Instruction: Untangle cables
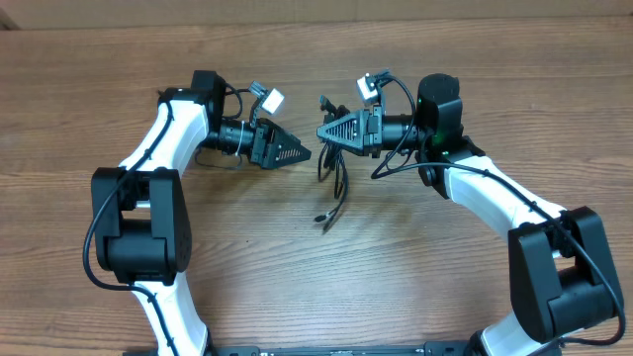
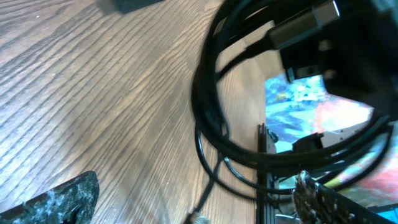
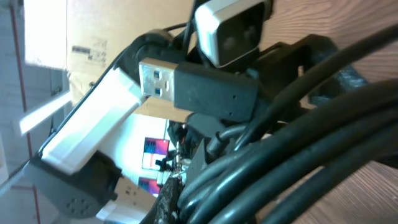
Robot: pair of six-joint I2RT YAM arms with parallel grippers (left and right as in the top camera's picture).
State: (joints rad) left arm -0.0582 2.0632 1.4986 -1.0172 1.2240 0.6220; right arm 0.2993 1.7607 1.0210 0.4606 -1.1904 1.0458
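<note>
The cables [image 1: 336, 178] are thin black cords bunched in the middle of the table, with one plug end [image 1: 322, 219] trailing toward the front. My right gripper [image 1: 324, 131] points left and is shut on the top of the bundle. In the right wrist view the cables [image 3: 298, 143] fill the jaws, and a USB plug [image 3: 199, 87] sticks out to the left. My left gripper [image 1: 297, 153] faces it from the left and is open, a short way off the cords. In the left wrist view the cable loops [image 2: 208, 112] hang ahead of its wide-apart fingers [image 2: 56, 202], and a silver-tipped plug [image 2: 199, 218] hangs above the wood.
The wooden table [image 1: 119, 79] runs in all directions around the arms. Both arm bases stand at the front edge, the left one [image 1: 138, 227] and the right one [image 1: 564, 267]. The two grippers are almost tip to tip at the table's middle.
</note>
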